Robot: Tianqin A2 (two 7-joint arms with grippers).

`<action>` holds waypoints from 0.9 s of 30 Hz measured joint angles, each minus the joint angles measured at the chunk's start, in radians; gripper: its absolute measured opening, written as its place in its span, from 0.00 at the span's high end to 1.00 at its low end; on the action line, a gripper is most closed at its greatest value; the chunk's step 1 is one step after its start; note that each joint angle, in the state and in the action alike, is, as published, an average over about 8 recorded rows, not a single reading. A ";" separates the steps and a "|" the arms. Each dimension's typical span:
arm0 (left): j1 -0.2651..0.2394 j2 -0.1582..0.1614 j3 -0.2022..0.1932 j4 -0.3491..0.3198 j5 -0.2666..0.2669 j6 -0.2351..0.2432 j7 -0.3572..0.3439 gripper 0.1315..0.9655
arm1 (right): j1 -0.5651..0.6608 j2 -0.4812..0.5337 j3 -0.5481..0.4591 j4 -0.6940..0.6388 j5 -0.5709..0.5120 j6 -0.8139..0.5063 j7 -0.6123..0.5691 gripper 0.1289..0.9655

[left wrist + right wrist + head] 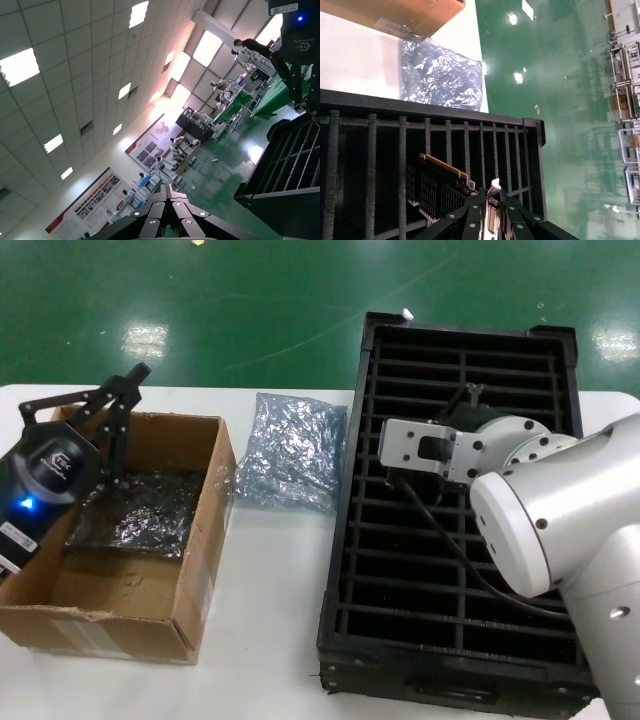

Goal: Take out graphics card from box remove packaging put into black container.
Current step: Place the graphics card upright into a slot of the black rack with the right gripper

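Observation:
My right gripper (492, 202) is shut on the silver bracket of the graphics card (437, 187). It holds the card on edge above the slots of the black container (350, 570), also seen in the right wrist view (370, 107). In the head view the right gripper (465, 400) is mostly hidden behind its wrist. The empty crinkly packaging (290, 450) lies on the table between the box (195, 570) and the container. My left gripper (135, 375) is shut and empty, raised above the box's far left corner, its tips (167, 187) pointing forward.
Another shiny bag (140, 505) lies inside the box. The white table (265, 610) ends at the green floor (250, 310) behind. The container's slots look empty.

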 joint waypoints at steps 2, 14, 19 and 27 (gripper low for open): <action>-0.001 -0.001 -0.001 0.004 0.000 0.000 0.002 0.99 | 0.002 0.000 -0.006 -0.010 0.004 0.004 0.002 0.95; -0.008 -0.004 -0.003 0.025 0.001 0.003 0.010 0.99 | 0.024 -0.001 -0.067 -0.084 0.027 0.021 0.026 0.95; -0.006 -0.002 -0.005 0.024 0.000 0.000 0.009 0.99 | 0.034 -0.001 -0.087 -0.111 0.037 0.025 0.032 0.95; -0.001 0.000 -0.008 0.019 -0.001 -0.003 0.007 0.99 | 0.034 0.000 -0.094 -0.118 0.039 0.025 0.030 0.91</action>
